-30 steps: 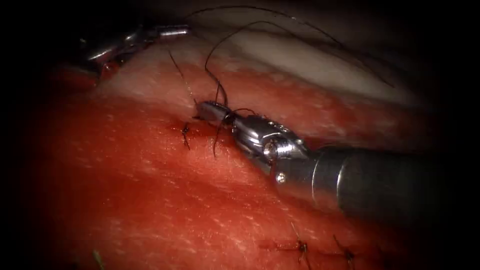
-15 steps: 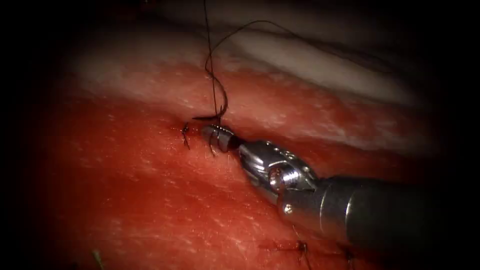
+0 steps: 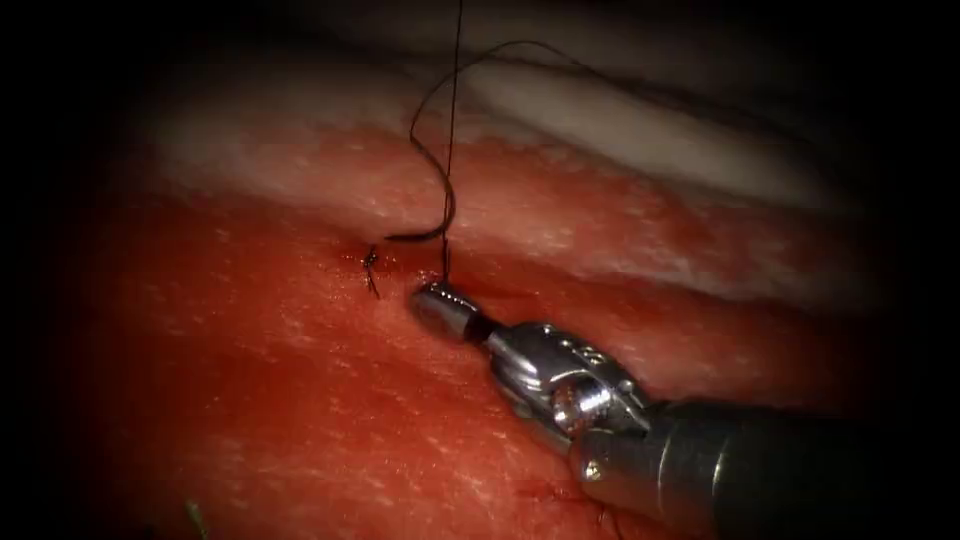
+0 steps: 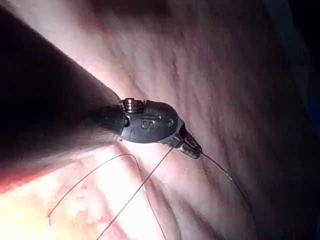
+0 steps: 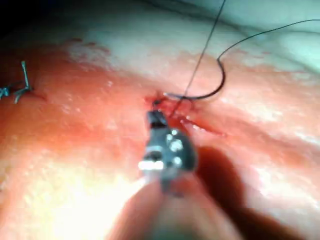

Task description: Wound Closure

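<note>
Thread (image 3: pixel 452 120) pinched by both end effectors, left (image 4: pixel 192 149) and right (image 3: pixel 432 300); one tissue (image 3: pixel 250 380).

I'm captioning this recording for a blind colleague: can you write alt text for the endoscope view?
The right gripper, jaws shut, rests on the red tissue at the cut, where a taut thread rises straight up. A curved needle lies beside it, and a tied knot sits just to the left.

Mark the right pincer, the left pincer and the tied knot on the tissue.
right pincer (image 3: pixel 440 303): endoscope view, on its tip, beside the cut.
left pincer (image 4: pixel 192 149): left wrist view, on its tip, shut on the thread.
knot (image 3: pixel 370 259): endoscope view, on the knot's dark centre, left of the right pincer.
</note>
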Available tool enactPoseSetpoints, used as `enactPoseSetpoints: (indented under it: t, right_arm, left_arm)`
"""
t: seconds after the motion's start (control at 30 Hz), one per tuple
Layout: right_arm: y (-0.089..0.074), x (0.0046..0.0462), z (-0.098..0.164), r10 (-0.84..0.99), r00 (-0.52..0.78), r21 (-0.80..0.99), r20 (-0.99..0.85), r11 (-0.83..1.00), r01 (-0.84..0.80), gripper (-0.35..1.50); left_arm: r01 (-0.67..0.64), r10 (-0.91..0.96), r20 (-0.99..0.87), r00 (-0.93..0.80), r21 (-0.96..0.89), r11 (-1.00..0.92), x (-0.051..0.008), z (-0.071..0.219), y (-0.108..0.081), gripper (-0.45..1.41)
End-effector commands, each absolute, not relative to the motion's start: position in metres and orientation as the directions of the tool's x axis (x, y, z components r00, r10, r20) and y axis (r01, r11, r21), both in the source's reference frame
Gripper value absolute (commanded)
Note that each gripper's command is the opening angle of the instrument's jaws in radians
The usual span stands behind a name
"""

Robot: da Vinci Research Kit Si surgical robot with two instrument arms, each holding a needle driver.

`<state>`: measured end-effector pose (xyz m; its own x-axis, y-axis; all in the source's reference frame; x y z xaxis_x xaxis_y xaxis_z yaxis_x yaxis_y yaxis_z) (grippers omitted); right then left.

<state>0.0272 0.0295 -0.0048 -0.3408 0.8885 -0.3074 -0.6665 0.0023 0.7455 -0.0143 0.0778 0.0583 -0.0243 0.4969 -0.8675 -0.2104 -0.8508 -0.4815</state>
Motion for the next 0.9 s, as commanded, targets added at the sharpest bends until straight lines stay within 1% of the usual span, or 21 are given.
enactPoseSetpoints:
  t: [0.03,0.13,0.23,0.47,0.6,0.8,0.9]
  right_arm:
    - [0.0294,0.028,-0.0048,0.887,-0.338,0.744,-0.313,0.008,-0.669,-0.35]
    - [0.0291,0.028,-0.005,0.887,-0.309,0.73,-0.343,0.045,-0.682,-0.35]
    - [0.0289,0.0279,-0.005,0.887,-0.305,0.728,-0.348,0.051,-0.684,-0.35]
    - [0.0271,0.0283,-0.0059,0.891,-0.297,0.739,-0.345,0.062,-0.671,-0.35]
    - [0.026,0.0285,-0.0068,0.892,-0.294,0.742,-0.343,0.065,-0.667,-0.35]
    - [0.0248,0.0292,-0.0076,0.894,-0.29,0.748,-0.341,0.071,-0.66,-0.35]
    - [0.0239,0.0296,-0.008,0.896,-0.285,0.753,-0.34,0.078,-0.654,-0.35]
  left_arm:
    - [-0.212,0.497,-0.867,-0.034,-0.479,-0.851,-0.0149,0.0592,0.0781,-0.35]
    - [-0.221,0.492,-0.869,-0.051,-0.47,-0.854,-0.0153,0.0604,0.0787,-0.35]
    - [-0.227,0.478,-0.876,-0.071,-0.452,-0.863,-0.0156,0.0614,0.0791,-0.35]
    - [-0.232,0.445,-0.877,-0.182,-0.402,-0.886,-0.0176,0.0639,0.0796,-0.35]
    - [-0.224,0.412,-0.887,-0.209,-0.367,-0.903,-0.0181,0.0641,0.0799,-0.35]
    - [-0.187,0.343,-0.879,-0.332,-0.295,-0.937,-0.0198,0.0651,0.0806,-0.35]
    - [-0.18,0.34,-0.861,-0.379,-0.292,-0.939,-0.0206,0.0658,0.0804,-0.35]
